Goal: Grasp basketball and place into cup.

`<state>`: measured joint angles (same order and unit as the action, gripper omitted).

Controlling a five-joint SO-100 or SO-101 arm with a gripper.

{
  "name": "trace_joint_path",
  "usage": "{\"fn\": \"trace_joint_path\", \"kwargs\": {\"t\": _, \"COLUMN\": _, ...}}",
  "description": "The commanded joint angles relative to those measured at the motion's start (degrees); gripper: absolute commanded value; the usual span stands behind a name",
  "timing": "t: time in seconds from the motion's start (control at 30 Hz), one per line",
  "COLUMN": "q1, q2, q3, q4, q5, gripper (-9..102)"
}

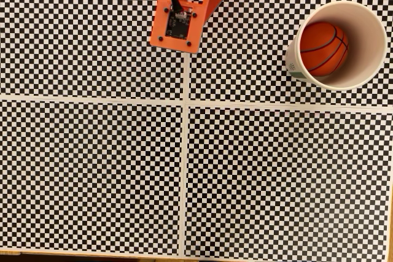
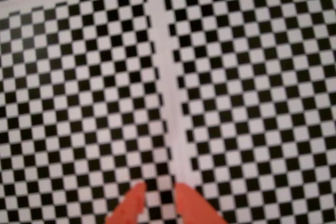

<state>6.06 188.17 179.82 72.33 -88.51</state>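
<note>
Look first at the black-and-white checkered table surface: from the left edge through the centre of the fixed view it lies open, crossed by white seams. At top centre you see the boxy orange arm, pointing down-frame. At upper right stands one white paper cup, near the right edge, with one small orange-red basketball resting inside. In the wrist view, your orange gripper shows slightly parted tips at bottom centre, holding nothing.

no readable text, cup's green mark illegible
</note>
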Motion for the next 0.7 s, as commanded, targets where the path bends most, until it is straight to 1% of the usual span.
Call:
{"fn": "trace_joint_path", "kwargs": {"t": 0.0, "q1": -0.18, "q2": 0.26, "q3": 2.02, "q4": 0.35, "q5": 0.79, "gripper": 0}}
{"fn": "trace_joint_path", "kwargs": {"t": 0.67, "q1": -0.26, "q2": 0.26, "q3": 2.02, "q4": 0.35, "q5": 0.26, "gripper": 0}}
